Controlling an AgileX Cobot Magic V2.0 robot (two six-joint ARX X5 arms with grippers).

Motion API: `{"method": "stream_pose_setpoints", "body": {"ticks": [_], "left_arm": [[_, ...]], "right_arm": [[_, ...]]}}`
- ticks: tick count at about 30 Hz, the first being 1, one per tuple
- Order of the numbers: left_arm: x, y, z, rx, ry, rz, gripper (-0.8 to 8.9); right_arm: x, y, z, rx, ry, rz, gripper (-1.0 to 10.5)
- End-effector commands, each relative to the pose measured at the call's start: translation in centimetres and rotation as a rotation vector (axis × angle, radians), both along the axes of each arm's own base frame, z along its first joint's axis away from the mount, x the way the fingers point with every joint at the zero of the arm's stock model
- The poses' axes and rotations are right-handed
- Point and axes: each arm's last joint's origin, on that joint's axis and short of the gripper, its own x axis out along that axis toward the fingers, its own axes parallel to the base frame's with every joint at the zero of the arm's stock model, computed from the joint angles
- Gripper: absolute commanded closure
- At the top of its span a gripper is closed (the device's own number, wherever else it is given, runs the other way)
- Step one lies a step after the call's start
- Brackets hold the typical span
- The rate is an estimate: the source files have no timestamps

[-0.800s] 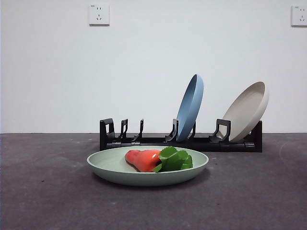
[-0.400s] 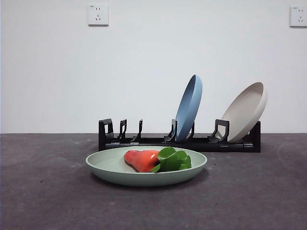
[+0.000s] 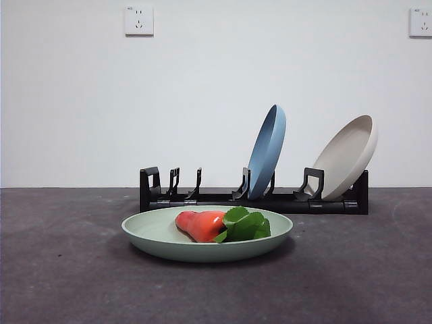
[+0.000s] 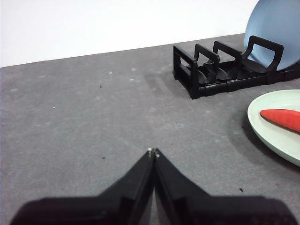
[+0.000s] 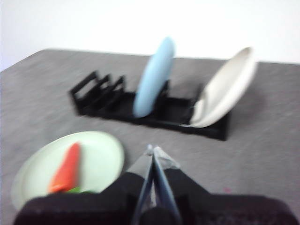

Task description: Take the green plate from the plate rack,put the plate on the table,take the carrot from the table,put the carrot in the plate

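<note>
The carrot lies in the green plate on the table, the rack behind holding a blue plate and a beige plate, while both the left gripper and the right gripper hang pinched together, holding nothing.

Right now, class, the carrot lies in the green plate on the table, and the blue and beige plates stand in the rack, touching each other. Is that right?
One detail is wrong. The blue plate and beige plate stand apart in separate slots of the rack, not touching, as the front view shows. The carrot does lie in the green plate on the table.
</note>
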Motion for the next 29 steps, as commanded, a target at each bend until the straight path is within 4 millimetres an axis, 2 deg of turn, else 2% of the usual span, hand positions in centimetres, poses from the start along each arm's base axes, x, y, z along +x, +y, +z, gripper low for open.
{"method": "stream_pose_setpoints", "body": {"ticks": [1, 5, 10, 19, 29], "left_arm": [[0.1, 0.0, -0.4, -0.009, 0.01, 0.006, 8.17], [0.1, 0.0, -0.4, -0.009, 0.01, 0.006, 8.17], [0.1, 0.0, -0.4, -0.009, 0.01, 0.006, 8.17], [0.1, 0.0, -0.4, -0.009, 0.01, 0.006, 8.17], [0.1, 0.0, -0.4, -0.009, 0.01, 0.006, 8.17]], "right_arm": [[0.3, -0.2, -4.0, 0.008, -0.049, -0.029, 9.5], [0.3, -0.3, -8.1, 0.018, -0.079, -0.041, 9.5], [0.3, -0.3, -10.8, 0.022, -0.057, -0.043, 9.5], [0.3, -0.3, -13.4, 0.047, -0.018, -0.049, 9.5], [0.3, -0.3, -13.5, 0.056, -0.015, -0.057, 9.5]]}}
